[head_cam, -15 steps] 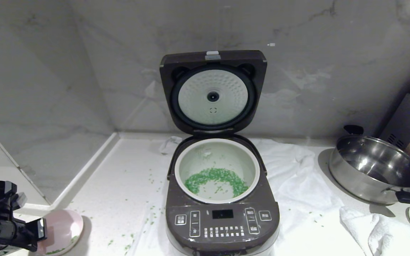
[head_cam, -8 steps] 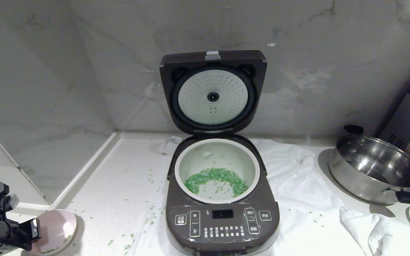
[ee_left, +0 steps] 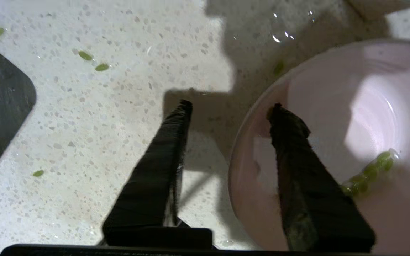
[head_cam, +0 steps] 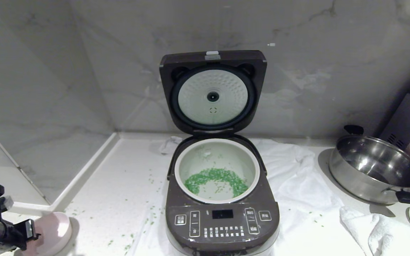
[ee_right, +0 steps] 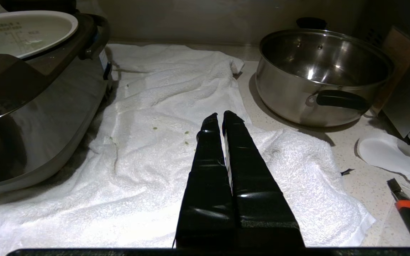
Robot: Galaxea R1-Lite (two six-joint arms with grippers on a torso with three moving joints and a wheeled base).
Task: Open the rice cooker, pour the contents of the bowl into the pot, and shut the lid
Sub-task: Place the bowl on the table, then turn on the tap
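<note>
Rice cooker (head_cam: 222, 199) stands open in the middle of the white speckled counter (head_cam: 119, 185), and I place everything else from it. Its lid (head_cam: 213, 92) is tipped up behind the body, the pale round inner plate facing me. Its pot (head_cam: 217, 170) sits inside, with the green contents (head_cam: 215, 179) lying in a curved band across the bottom. Loose green bits are scattered on the counter to the cooker's left and in front of it. Well to the cooker's left, at the counter's near edge, sits the pink bowl (ee_left: 333, 142); in my left wrist view it is nearly empty, with only a short row of green bits against its inner wall. My left gripper (ee_left: 230, 110) is at that bowl with its fingers apart: one finger is over the bowl's inside just past the rim, the other outside over the counter, so the rim lies between them with a gap on both sides, and I am not squeezing it. My right gripper (ee_right: 219, 117) hangs to the cooker's right, fingers pressed together on nothing, above a rumpled white towel (ee_right: 162, 142) that spreads from under the cooker. Beyond the towel, further right of the cooker, sits a shiny steel pan (head_cam: 376, 170) with black handles.
</note>
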